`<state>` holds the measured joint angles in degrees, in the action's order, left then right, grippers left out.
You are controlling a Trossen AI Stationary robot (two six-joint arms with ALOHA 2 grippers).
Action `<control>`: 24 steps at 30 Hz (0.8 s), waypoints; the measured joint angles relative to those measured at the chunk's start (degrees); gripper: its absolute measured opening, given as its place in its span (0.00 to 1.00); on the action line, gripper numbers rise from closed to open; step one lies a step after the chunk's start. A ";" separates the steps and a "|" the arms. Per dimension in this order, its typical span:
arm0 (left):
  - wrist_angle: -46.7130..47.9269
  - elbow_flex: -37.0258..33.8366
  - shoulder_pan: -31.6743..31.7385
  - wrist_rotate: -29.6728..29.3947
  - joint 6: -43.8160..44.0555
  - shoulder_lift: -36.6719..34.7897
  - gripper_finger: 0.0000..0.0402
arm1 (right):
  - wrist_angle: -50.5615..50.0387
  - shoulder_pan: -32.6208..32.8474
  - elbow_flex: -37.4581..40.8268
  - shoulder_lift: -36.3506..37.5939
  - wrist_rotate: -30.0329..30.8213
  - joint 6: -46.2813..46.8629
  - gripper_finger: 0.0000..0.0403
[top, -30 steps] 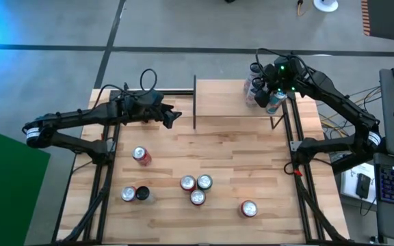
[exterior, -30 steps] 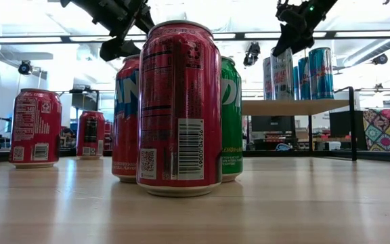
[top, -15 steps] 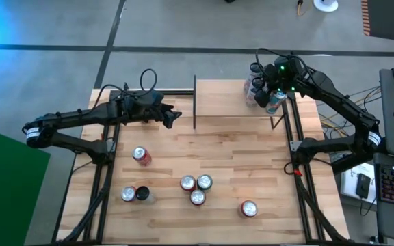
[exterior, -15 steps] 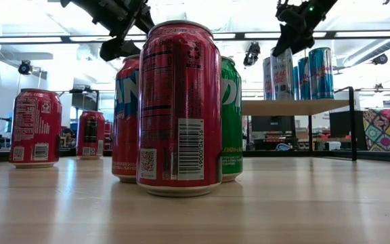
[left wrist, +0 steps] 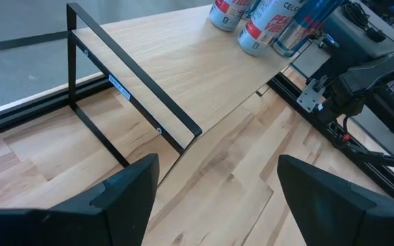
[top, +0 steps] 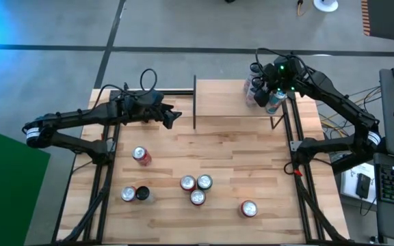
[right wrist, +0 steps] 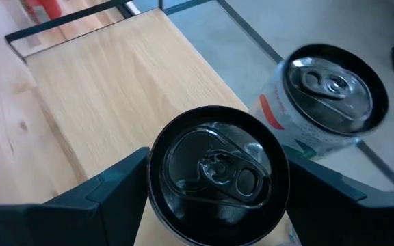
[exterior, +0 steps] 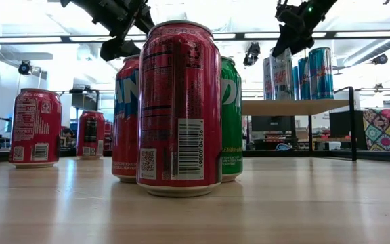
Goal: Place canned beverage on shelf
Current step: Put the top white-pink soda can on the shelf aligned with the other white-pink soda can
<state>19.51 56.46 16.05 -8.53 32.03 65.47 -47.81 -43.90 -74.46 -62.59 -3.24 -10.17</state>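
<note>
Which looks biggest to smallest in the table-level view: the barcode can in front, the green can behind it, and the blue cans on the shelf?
1. The barcode can, though mostly because it is nearest the camera.
2. The green can, partly hidden behind it.
3. The blue cans on the shelf, which are farthest away.
True sizes cannot be compared.

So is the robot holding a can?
Yes: the right gripper fingers straddle a tall slim can's top on the light-wood shelf; left gripper holds nothing.

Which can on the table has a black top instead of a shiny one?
The can with the black top near the table's front left, touching a red can with a silver top. All the other loose cans on the tabletop show silver lids.
</note>
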 joint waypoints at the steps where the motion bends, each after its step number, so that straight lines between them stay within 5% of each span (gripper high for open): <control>1: 0.00 0.01 0.00 0.02 0.00 0.00 0.71 | 0.03 -0.02 0.00 0.00 0.15 0.78 0.70; 9: 0.23 0.01 0.00 0.04 0.00 0.00 0.71 | 0.62 -0.02 0.04 0.00 0.13 2.16 0.72; 18: 0.41 0.01 0.00 0.06 0.00 0.00 0.71 | 0.66 -0.02 0.04 -0.31 0.41 3.41 0.93; 24: 0.41 0.01 0.00 0.06 0.00 0.00 0.71 | 0.59 0.00 0.04 -0.92 0.33 3.02 0.95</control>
<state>19.92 56.47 16.05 -8.47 32.03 65.47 -47.22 -43.90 -74.41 -63.51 -2.91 -7.15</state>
